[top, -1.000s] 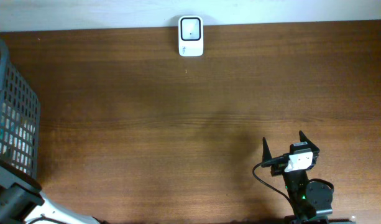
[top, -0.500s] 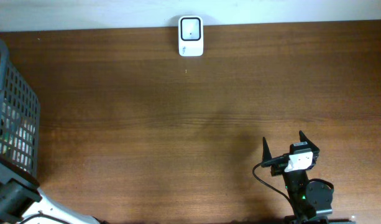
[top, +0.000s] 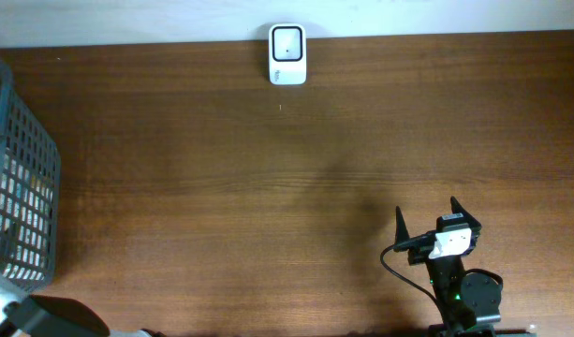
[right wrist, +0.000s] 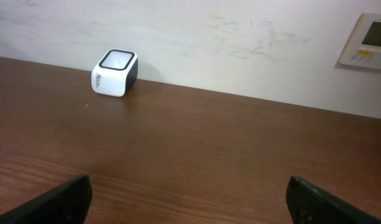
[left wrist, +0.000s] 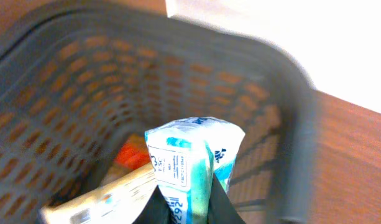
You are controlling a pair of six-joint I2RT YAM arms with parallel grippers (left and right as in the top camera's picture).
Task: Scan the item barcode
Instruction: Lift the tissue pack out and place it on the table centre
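In the left wrist view my left gripper (left wrist: 190, 210) is shut on a teal and white packet (left wrist: 191, 158), the item, held upright between the dark fingers above the grey mesh basket (left wrist: 84, 68). The packet's near face carries a printed label and digits. The white scanner (top: 287, 54) stands at the table's far edge, and the right wrist view also takes in the scanner (right wrist: 114, 73). My right gripper (top: 427, 220) rests near the front right, open with nothing between its fingers (right wrist: 66, 199). Overhead, the basket (top: 24, 187) is at the left edge and the left gripper is near the bottom left corner.
An orange object (left wrist: 131, 155) and a pale box (left wrist: 109, 193) lie in the basket under the packet. A white wall panel (right wrist: 367, 40) hangs behind the table at the right. Bare brown tabletop (top: 268, 187) stretches between basket, scanner and right arm.
Overhead, the visible part of my left arm has slid down towards the bottom left corner. The right arm and the scanner have not moved.
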